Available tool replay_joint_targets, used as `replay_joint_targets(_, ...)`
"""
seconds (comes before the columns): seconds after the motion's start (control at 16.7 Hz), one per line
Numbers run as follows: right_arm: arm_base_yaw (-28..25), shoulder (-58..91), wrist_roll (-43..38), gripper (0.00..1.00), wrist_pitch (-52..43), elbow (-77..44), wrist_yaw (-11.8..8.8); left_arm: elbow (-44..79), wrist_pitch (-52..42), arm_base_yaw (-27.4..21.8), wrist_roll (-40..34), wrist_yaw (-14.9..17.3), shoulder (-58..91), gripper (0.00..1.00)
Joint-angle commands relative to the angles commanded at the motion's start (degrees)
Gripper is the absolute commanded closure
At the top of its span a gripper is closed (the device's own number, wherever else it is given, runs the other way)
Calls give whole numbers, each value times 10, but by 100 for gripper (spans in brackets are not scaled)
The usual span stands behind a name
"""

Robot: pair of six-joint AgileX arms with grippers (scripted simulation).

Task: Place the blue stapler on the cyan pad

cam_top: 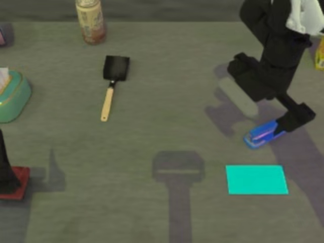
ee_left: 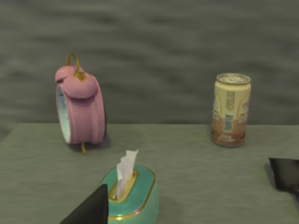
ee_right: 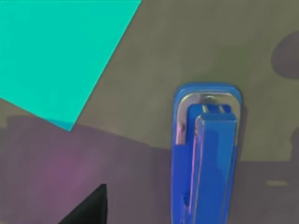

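The blue stapler (cam_top: 262, 134) lies flat on the table at the right, a short way behind the cyan pad (cam_top: 256, 179). My right gripper (cam_top: 296, 119) hangs over the stapler's right end, open and holding nothing. In the right wrist view the blue stapler (ee_right: 205, 158) lies lengthwise, with one dark fingertip (ee_right: 91, 207) well off to its side and the cyan pad (ee_right: 56, 51) beyond. The other finger is out of view. My left gripper (cam_top: 6, 169) is parked at the left edge.
A green tissue box (cam_top: 12, 96) sits at the left. A black spatula with a wooden handle (cam_top: 114, 81) and a tan can (cam_top: 91, 20) stand farther back. A pink alarm clock (ee_left: 79, 105), a red block (cam_top: 16, 183) and a yellow item (cam_top: 320, 53) lie at the edges.
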State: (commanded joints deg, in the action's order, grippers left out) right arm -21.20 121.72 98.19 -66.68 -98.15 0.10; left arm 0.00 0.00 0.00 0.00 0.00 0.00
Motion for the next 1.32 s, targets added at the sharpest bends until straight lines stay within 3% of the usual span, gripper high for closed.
replay_joint_targets(0.36, -2, 44, -2, 0, 145, 96, 0, 0, 0, 0, 0, 0, 0, 0)
replay_joint_targets(0.66, -2, 49, -1, 0, 156, 105, 0, 0, 0, 0, 0, 0, 0, 0)
replay_joint_targets(1.32, -2, 49, -1, 83, 156, 105, 0, 0, 0, 0, 0, 0, 0, 0)
